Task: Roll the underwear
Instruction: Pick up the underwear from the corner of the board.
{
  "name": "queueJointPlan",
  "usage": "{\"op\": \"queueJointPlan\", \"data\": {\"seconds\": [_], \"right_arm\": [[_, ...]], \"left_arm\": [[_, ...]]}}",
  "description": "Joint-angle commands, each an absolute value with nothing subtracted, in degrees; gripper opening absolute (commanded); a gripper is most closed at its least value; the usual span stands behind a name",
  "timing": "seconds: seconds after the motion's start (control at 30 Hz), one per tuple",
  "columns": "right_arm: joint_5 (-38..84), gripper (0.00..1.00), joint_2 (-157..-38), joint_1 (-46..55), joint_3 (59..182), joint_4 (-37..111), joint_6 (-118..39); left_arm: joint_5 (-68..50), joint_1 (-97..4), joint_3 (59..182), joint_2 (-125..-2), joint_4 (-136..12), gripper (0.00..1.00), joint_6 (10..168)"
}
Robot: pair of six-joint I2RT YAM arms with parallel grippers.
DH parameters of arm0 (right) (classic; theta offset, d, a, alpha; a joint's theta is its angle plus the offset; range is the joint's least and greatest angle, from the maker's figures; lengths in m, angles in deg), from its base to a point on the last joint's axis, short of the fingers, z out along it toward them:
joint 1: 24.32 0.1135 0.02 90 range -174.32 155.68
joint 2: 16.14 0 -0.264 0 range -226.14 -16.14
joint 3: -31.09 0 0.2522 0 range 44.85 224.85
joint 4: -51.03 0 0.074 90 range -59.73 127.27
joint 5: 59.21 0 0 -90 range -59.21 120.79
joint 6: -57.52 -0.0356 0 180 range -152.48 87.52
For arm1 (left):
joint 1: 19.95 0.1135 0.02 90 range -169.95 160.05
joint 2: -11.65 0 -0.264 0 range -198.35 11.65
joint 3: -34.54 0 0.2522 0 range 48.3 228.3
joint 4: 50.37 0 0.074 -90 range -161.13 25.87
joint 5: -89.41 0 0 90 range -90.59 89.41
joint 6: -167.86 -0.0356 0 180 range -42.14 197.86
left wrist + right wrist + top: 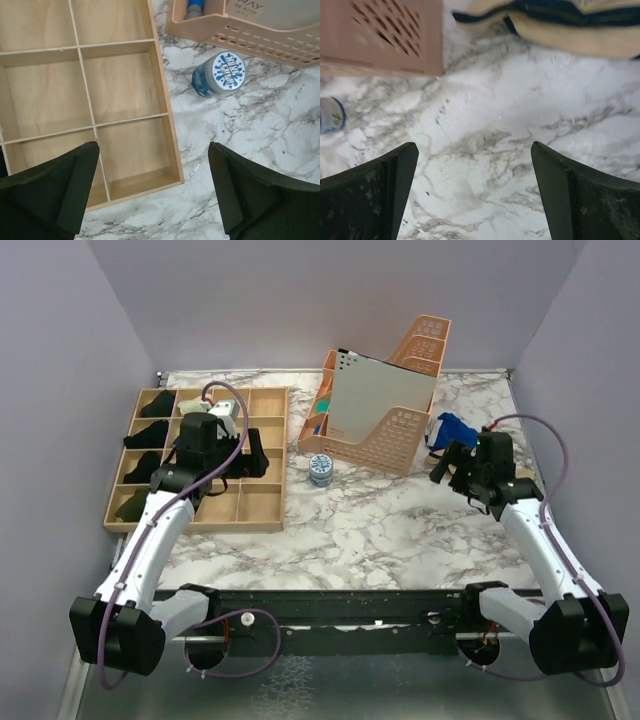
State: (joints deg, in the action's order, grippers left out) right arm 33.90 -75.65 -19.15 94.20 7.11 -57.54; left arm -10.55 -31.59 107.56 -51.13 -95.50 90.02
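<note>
The underwear (456, 429) is a blue bundle on the marble at the back right, just right of the peach file rack. In the right wrist view the underwear (555, 22) shows as beige cloth with a navy band along the top edge. My right gripper (446, 462) hovers just in front of it, open; in its own view the right gripper (472, 150) has only bare marble between its fingers. Over the right side of the wooden tray (262, 506), my left gripper (252, 456) is also open and holds nothing. From the wrist, the left gripper (152, 150) straddles the tray's near right corner.
The wooden tray (165, 100) has several compartments; dark rolled garments (143, 434) fill its left column. A peach file rack (385, 435) with a grey folder stands at the back centre. A small round blue-white tin (321, 468) sits in front of it, tin (220, 74).
</note>
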Motion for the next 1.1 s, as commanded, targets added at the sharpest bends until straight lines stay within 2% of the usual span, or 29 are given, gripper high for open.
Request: {"op": "queueJointPlan", "data": {"seconds": [0.0, 0.1, 0.2, 0.3, 0.47, 0.7, 0.9, 1.07], "right_arm": [[30.2, 1.00, -76.6, -19.3, 89.2, 8.1, -61.7], [15.9, 1.00, -74.3, -19.3, 83.0, 16.9, -58.6], [0.2, 1.00, -70.6, -19.2, 74.7, 32.4, -62.4], [-1.0, 1.00, -71.3, -19.1, 72.9, 36.8, -65.1], [3.4, 0.98, -75.1, -16.4, 76.4, 39.0, -65.9], [26.1, 0.99, -86.2, 3.8, 86.8, 40.1, -65.5], [42.1, 0.99, -90.8, 5.5, 91.0, 44.8, -64.1], [48.2, 1.00, -96.4, 5.3, 96.9, 43.1, -57.8]], "left_arm": [[-7.8, -31.5, 101.9, -47.4, -89.5, 0.99, 91.6], [-6.5, -31.4, 97.0, -45.0, -85.3, 0.99, 93.3], [-6.3, -31.0, 94.1, -43.7, -83.8, 0.99, 94.8], [-4.9, -30.9, 94.0, -43.5, -84.2, 0.99, 95.6], [-2.5, -30.3, 93.9, -43.4, -85.2, 0.99, 95.6], [-1.9, -29.7, 93.6, -43.7, -85.9, 0.99, 96.2], [-1.2, -29.4, 93.5, -44.0, -86.5, 0.99, 96.1], [-4.0, -29.4, 93.5, -44.4, -86.4, 0.99, 95.7]]}}
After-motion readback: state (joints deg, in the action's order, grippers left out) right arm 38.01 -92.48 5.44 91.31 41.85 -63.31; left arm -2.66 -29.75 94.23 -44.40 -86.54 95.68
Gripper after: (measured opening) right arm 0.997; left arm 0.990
